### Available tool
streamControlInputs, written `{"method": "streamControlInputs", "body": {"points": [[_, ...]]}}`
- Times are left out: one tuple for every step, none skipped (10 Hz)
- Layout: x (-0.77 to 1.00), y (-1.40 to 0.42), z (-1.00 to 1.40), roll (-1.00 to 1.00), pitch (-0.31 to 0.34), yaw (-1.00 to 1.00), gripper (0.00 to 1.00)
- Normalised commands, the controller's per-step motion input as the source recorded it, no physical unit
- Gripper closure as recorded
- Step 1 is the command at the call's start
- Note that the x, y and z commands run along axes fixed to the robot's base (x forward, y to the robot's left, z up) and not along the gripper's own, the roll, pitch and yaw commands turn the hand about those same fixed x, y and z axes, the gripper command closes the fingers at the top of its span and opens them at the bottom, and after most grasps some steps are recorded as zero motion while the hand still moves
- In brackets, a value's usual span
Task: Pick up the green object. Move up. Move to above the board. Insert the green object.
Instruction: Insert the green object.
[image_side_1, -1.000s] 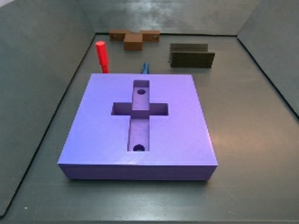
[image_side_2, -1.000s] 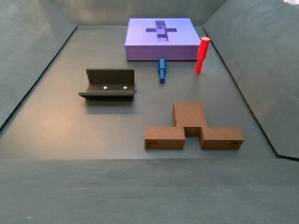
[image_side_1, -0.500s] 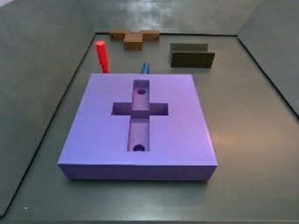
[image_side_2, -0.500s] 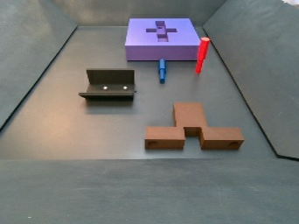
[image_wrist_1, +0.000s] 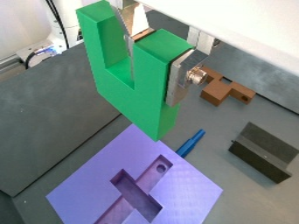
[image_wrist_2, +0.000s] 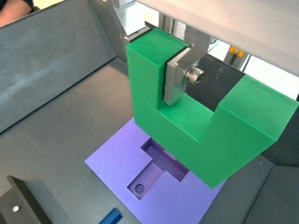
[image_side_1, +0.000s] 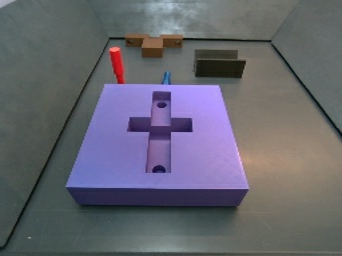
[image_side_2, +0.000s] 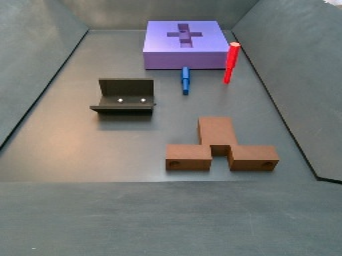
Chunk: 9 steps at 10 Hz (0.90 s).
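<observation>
The green object (image_wrist_1: 128, 79) is a bright green U-shaped block. It fills both wrist views (image_wrist_2: 193, 131) and hangs with its prongs up. My gripper (image_wrist_1: 158, 66) is shut on one prong, with a silver finger plate (image_wrist_2: 176, 74) pressed flat on its side. The board (image_wrist_1: 93, 188) is a purple-blue slab with a cross-shaped recess. It lies below the block in both wrist views (image_wrist_2: 117, 162). Both side views show the board (image_side_1: 201, 140) (image_side_2: 160, 45) bare, with the gripper and the green object out of view.
A red cylinder (image_side_1: 116, 65) (image_side_2: 230, 62) stands by the board's edge. A small blue peg (image_side_2: 186, 80) (image_wrist_1: 190, 143) lies next to it. The dark fixture (image_side_2: 123, 97) (image_side_1: 219, 64) and a brown block (image_side_2: 221, 147) (image_wrist_1: 225, 90) sit further off on the grey floor.
</observation>
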Motion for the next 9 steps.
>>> {"method": "streamControlInputs", "body": {"points": [[0.05, 0.00, -0.57, 0.00, -0.109, 0.00, 1.00], [0.10, 0.00, -0.62, 0.00, -0.133, 0.00, 1.00], [0.31, -0.03, -0.31, 0.00, -0.031, -0.01, 1.00], [0.44, -0.09, -0.38, 0.00, -0.069, 0.00, 1.00], [0.54, -0.34, -0.49, 0.09, -0.077, 0.06, 1.00], [0.58, -0.49, -0.63, 0.19, -0.101, 0.09, 1.00], [0.62, -0.43, -0.77, 0.10, -0.206, 0.00, 1.00], [0.63, -0.34, -0.65, 0.23, -0.160, 0.00, 1.00], [0.59, -0.31, -0.59, 0.27, -0.147, 0.00, 1.00]]}}
